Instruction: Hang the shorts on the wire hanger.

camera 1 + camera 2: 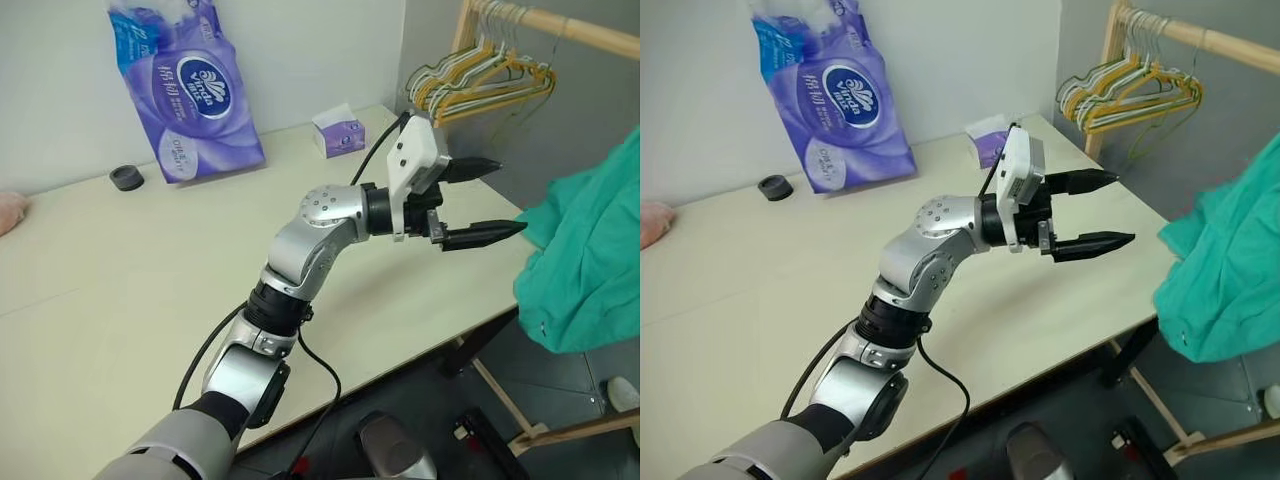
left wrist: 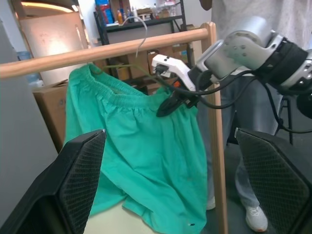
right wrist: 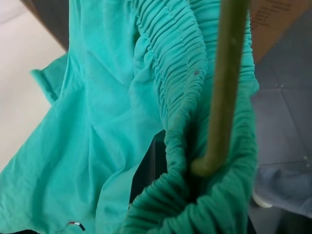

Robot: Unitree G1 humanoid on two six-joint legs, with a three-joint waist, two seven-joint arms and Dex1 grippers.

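Note:
The teal-green shorts (image 2: 146, 146) hang by their gathered waistband from the thin wire hanger (image 3: 222, 87), whose hook (image 2: 141, 34) stands at the wooden rail (image 2: 58, 61). I cannot tell whether the hook rests on the rail. My right gripper (image 2: 165, 106) is shut on the waistband where the olive wire runs through it. The shorts (image 1: 590, 260) also show past the table's right edge. My left gripper (image 1: 508, 198) is open and empty, held level above the table and pointing at the shorts, a short way from them.
The pale table (image 1: 120, 300) holds a purple tissue pack (image 1: 190, 85), a small tissue box (image 1: 338, 132), a black cap (image 1: 127, 178) and a pink cloth (image 1: 10, 210). Several spare hangers (image 1: 490, 75) hang on the wooden rack. A person (image 2: 253, 146) stands behind the rack's post (image 2: 217, 146).

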